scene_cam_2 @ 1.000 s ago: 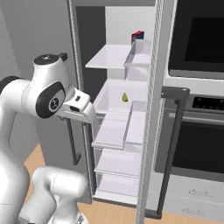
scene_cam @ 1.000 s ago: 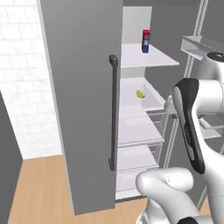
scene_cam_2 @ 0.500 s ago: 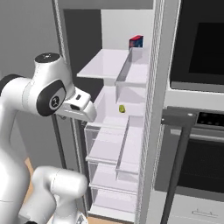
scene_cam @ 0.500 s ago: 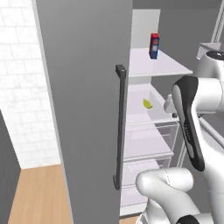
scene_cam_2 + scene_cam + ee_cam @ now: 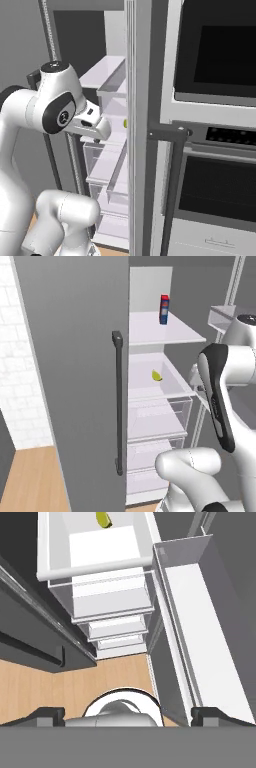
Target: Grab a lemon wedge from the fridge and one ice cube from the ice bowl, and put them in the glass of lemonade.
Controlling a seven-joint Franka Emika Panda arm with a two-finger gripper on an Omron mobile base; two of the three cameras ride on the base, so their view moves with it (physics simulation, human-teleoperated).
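The fridge (image 5: 75, 381) stands open, its grey left door with a dark bar handle (image 5: 118, 406) swung towards me. The lemon wedge (image 5: 156, 375), small and yellow-green, lies on the second white shelf; the hand view has it at the top edge (image 5: 102, 519), and a sliver of it peeks past the right door's edge (image 5: 125, 122). My gripper (image 5: 128, 716) is open and empty, looking down past the shelf's front lip, short of the wedge. My hand (image 5: 94, 127) hangs in front of the shelves. The glass of lemonade and the ice bowl are out of view.
A blue-and-red box (image 5: 164, 309) stands on the top shelf. Clear drawers (image 5: 160, 416) sit below the wedge's shelf. The right fridge door's edge (image 5: 136, 150) and its bins (image 5: 200, 637) stand close beside my hand. A black wall oven (image 5: 215, 50) is to the right.
Both base views have shifted as the base drove: the fridge looms nearer and the oven now takes up more of the right view. The gripper stays open.
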